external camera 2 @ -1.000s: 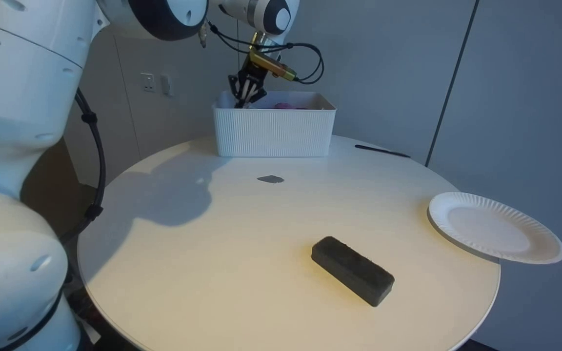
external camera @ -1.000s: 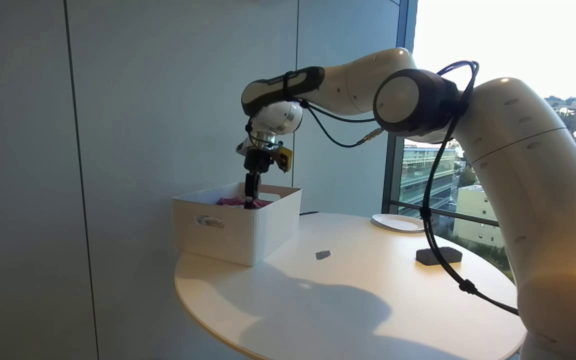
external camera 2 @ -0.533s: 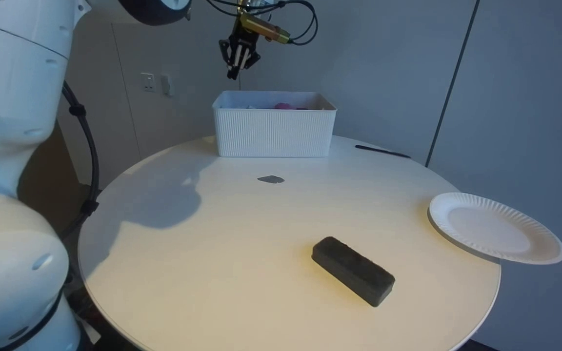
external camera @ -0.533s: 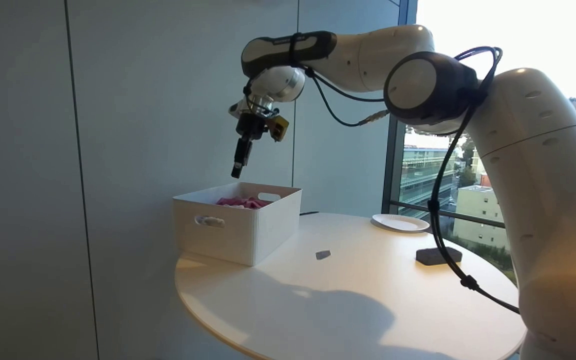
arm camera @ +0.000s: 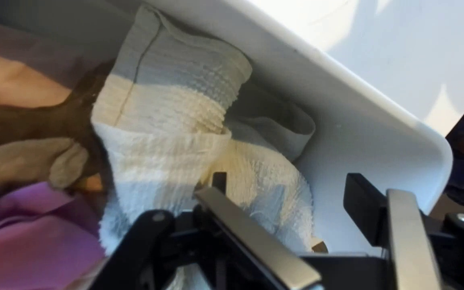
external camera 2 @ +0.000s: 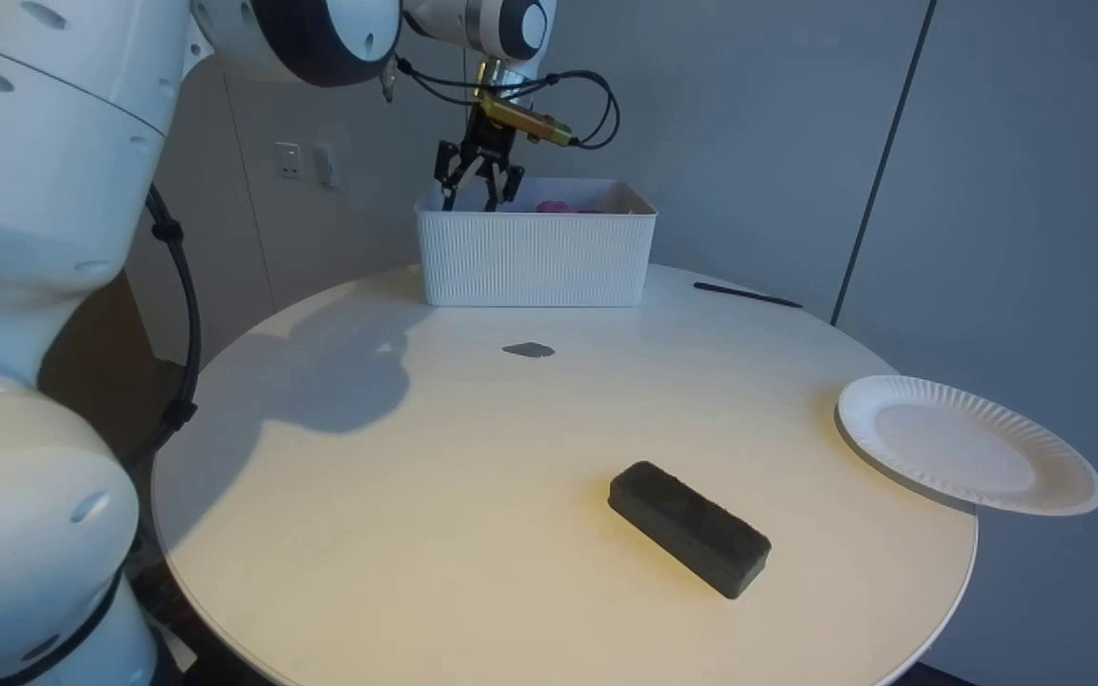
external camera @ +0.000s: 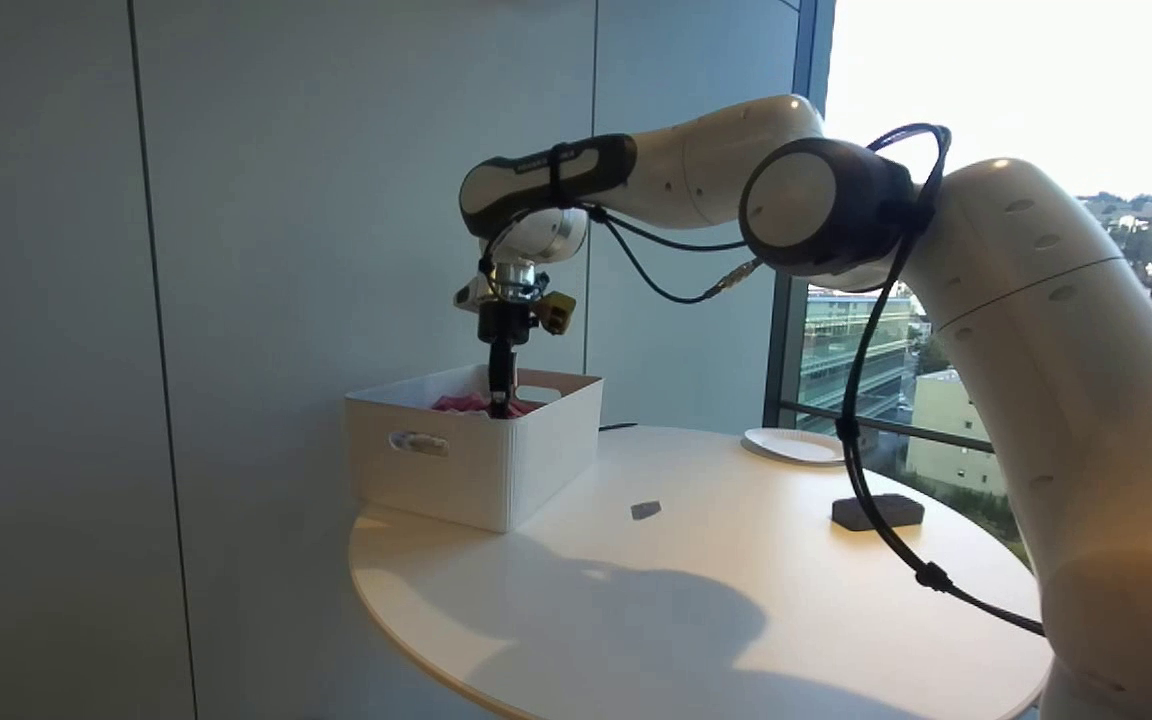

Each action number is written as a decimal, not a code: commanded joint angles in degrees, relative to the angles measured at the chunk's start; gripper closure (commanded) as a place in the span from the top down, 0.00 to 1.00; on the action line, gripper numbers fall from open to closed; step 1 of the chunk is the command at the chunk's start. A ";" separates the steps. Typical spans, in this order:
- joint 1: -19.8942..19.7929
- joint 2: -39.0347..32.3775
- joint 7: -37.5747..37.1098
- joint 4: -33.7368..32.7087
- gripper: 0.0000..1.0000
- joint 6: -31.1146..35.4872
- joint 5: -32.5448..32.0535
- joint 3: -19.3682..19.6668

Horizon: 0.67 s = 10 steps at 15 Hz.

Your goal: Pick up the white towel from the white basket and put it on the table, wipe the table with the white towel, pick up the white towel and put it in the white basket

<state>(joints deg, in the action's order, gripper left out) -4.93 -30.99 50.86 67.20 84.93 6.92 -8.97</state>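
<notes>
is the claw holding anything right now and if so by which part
Nothing is held: the claw stands open in the white basket, jaws apart, and the white towel lies there ungripped.

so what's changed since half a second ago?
The black two-finger gripper came down from above the white rectangular plastic basket into it, going from shut to open; the white cloth towel isn't gripped. Basket, dark grey oblong block and white round paper plate stayed put.
</notes>
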 commanded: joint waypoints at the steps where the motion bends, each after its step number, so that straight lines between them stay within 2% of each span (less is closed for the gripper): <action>1: 1.62 -1.19 2.27 1.67 1.00 -1.58 -0.73 0.57; 4: 2.65 -1.56 5.25 4.52 1.00 0.14 -2.45 0.58; 6: 4.02 -0.47 8.12 8.09 1.00 7.21 -6.95 1.16; 9: 4.63 0.47 10.38 12.77 1.00 16.62 -10.24 0.90; 10: 4.58 0.52 9.99 13.95 0.75 18.78 -10.09 0.78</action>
<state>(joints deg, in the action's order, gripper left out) -1.23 -32.95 59.05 75.91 96.79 -1.73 -8.81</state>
